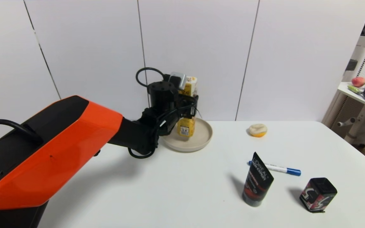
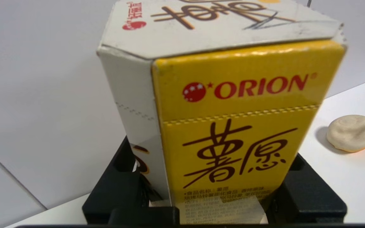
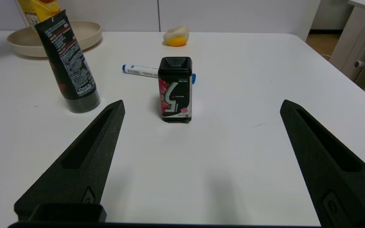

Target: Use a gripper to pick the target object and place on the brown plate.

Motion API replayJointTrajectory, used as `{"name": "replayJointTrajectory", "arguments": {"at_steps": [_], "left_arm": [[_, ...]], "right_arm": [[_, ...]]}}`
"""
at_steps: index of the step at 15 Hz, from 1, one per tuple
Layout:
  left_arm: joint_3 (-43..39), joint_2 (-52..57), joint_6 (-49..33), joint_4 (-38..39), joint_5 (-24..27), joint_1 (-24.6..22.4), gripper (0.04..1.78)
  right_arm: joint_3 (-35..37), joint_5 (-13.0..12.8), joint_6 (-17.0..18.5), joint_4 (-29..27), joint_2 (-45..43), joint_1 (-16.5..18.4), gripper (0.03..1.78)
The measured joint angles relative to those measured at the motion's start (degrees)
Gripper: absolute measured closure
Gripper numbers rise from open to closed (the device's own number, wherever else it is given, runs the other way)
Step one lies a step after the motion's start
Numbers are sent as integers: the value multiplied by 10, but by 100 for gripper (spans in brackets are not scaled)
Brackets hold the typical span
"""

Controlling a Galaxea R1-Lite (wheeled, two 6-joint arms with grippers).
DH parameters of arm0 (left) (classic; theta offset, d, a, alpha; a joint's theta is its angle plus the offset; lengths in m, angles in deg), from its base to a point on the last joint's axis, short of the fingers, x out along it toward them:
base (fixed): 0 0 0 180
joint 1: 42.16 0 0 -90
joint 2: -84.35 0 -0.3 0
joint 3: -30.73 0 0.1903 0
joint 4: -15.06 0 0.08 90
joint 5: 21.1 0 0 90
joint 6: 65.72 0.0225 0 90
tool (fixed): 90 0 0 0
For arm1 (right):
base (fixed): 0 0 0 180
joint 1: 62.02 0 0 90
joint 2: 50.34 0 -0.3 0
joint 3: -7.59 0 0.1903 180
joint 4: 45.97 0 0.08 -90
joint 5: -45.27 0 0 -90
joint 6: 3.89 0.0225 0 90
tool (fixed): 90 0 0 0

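The target object, a tall yellow and white hexagonal carton (image 1: 187,126), stands upright with its base inside the brown plate (image 1: 201,139) at the back of the table. My left gripper (image 1: 189,107) is shut on the carton around its middle. In the left wrist view the carton (image 2: 239,142) fills the space between the black fingers (image 2: 309,193). I cannot tell whether its base touches the plate. My right gripper (image 3: 202,103) is open and empty, low over the table's front. The plate (image 3: 87,31) and the carton's lower part (image 3: 38,9) show far off in the right wrist view.
A black L'Oreal tube (image 1: 258,180) stands at the front right, with a blue marker (image 1: 277,168) behind it and a small black box (image 1: 318,193) beside it. A pale yellow rounded object (image 1: 258,130) lies right of the plate. A side table (image 1: 360,95) stands far right.
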Motion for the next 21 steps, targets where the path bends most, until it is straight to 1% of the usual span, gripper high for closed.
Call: {"name": "replayJointTrajectory", "arguments": {"at_steps": [2, 3, 5, 7, 11, 13, 15, 17, 19, 21], "left_arm": [[3, -13, 0, 5, -1, 0, 90], [5, -18, -1, 5, 0, 0, 85], [5, -23, -2, 6, 0, 1, 67], [6, -24, -3, 5, 1, 1, 54], [3, -9, -2, -1, 2, 0, 37], [-4, 15, 1, -25, 3, 0, 32], [-16, 55, 3, -84, 4, 0, 27], [-36, 112, 3, -172, 5, 0, 24], [-70, 184, 3, -271, 5, 0, 21], [-119, 277, 3, -389, 9, 0, 19]], "right_arm": [[0, 0, 0, 0, 0, 0, 12], [0, 0, 0, 0, 0, 0, 12], [0, 0, 0, 0, 0, 0, 12], [0, 0, 0, 0, 0, 0, 12], [0, 0, 0, 0, 0, 0, 12], [0, 0, 0, 0, 0, 0, 12], [0, 0, 0, 0, 0, 0, 12], [0, 0, 0, 0, 0, 0, 12], [0, 0, 0, 0, 0, 0, 12], [0, 0, 0, 0, 0, 0, 12]]}}
